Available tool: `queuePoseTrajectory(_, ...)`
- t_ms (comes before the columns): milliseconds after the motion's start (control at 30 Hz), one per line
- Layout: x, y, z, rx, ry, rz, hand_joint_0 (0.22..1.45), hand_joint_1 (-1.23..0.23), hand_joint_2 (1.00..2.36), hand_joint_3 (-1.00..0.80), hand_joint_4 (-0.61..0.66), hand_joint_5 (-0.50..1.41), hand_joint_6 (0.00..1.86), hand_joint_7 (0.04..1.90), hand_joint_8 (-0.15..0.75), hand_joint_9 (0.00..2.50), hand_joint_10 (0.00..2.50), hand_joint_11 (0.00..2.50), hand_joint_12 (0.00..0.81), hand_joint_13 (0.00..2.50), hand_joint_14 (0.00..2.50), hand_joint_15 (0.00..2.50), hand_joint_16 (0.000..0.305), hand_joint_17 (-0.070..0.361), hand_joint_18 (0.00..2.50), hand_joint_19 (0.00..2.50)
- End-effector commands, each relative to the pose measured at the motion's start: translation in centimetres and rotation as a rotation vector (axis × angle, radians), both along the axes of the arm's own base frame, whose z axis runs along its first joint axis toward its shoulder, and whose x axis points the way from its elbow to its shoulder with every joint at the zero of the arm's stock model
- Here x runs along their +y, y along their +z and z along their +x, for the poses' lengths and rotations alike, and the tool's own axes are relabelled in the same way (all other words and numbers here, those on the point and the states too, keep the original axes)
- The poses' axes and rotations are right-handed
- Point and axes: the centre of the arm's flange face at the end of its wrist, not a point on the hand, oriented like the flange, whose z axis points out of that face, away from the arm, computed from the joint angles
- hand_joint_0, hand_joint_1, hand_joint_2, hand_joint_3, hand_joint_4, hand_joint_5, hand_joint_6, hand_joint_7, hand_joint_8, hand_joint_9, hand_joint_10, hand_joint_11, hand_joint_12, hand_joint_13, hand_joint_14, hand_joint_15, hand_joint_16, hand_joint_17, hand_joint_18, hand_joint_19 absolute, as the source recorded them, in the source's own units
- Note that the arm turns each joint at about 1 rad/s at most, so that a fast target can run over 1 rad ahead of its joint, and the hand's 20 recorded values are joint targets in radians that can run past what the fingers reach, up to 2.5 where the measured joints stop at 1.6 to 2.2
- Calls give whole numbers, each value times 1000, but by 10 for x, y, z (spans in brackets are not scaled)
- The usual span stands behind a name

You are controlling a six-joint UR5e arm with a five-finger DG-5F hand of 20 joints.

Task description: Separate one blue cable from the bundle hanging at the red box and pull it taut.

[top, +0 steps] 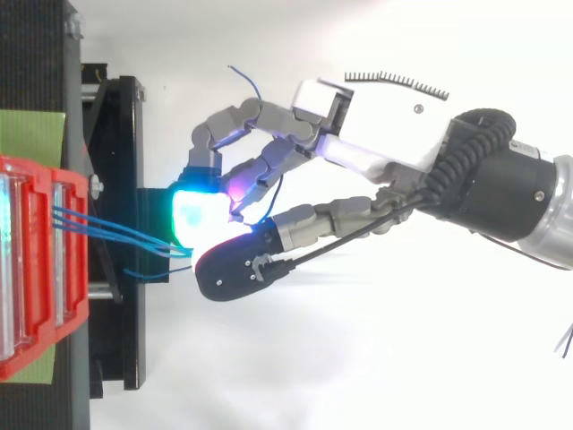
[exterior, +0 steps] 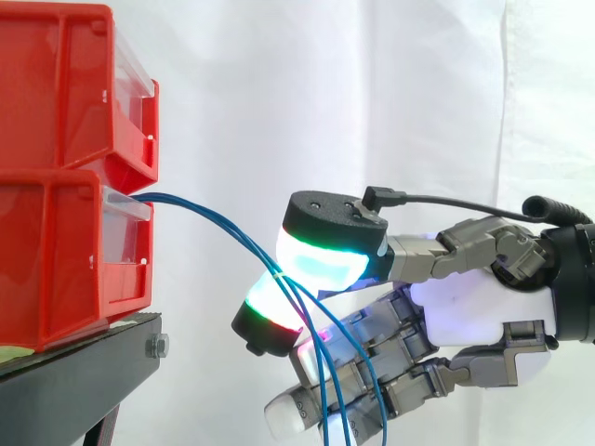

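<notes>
The two red bins point(exterior: 74, 121) are stacked on the black stand point(exterior: 84, 372), and nothing visible fastens them. The blue cables point(exterior: 214, 216) emerge from the front of the lower bin point(exterior: 56, 269). If you pull hard, that bin could slide toward the stand's edge or tip.

The hand point(exterior: 474, 307) sits level with the lower bin and well apart from it. Its fingers are curled, and two glowing fingertips point(exterior: 325, 255) are closed toward each other on the blue cables where they cross. The strands run from the bin in a slack arc to this pinch, then hang down past the lower fingers.

Main risk: the pinch appears to hold more than one strand, so pulling now would tighten the whole bundle rather than one cable. Second risk: the thick pads may let a thin strand slip out under tension. Third risk: the hanging ends could snag on the curled lower fingers.

Count: two red bins, one stand, one hand, and three blue strands, as far as the side view allows.
</notes>
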Motion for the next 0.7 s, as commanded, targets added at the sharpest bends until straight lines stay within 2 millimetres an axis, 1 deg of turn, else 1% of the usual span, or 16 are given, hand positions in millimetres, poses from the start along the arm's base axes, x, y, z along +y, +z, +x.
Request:
queuePoseTrajectory(0, 1, -1, -1, 7, -3, -2, 622, -698, 1000, -500, 68, -197, 919, 1028, 273, 1010, 21, 796, 327, 775, 16, 395, 43, 96, 693, 548)
queuePoseTrajectory(67, 3, -1, -1, 11, 0, -3, 574, -631, 1000, -500, 81, -197, 910, 1038, 279, 1021, 23, 794, 337, 778, 16, 399, 44, 100, 702, 557)
queuePoseTrajectory(133, 4, -2, -2, 13, 1, -3, 561, -612, 1000, -500, 83, -195, 908, 1033, 290, 1041, 24, 803, 341, 785, 16, 402, 45, 101, 707, 562)
queuePoseTrajectory(200, 5, -1, -1, 11, 3, -3, 549, -577, 1000, -500, 100, -196, 905, 1039, 299, 1103, 23, 919, 350, 844, 17, 461, 46, 104, 721, 561)
queuePoseTrajectory(267, 6, -1, -1, 11, 3, -3, 538, -565, 1000, -500, 109, -201, 905, 1036, 301, 1120, 23, 980, 352, 868, 18, 498, 47, 106, 727, 566)
queuePoseTrajectory(600, 8, -2, 0, 9, 8, -8, 533, -552, 1000, -500, 123, -214, 907, 997, 310, 1087, 23, 1021, 356, 1012, 24, 676, 49, 111, 743, 557)
queuePoseTrajectory(667, 8, -2, 0, 9, 8, -8, 534, -548, 1000, -500, 121, -216, 906, 988, 310, 1086, 22, 1024, 354, 1103, 25, 769, 49, 111, 752, 556)
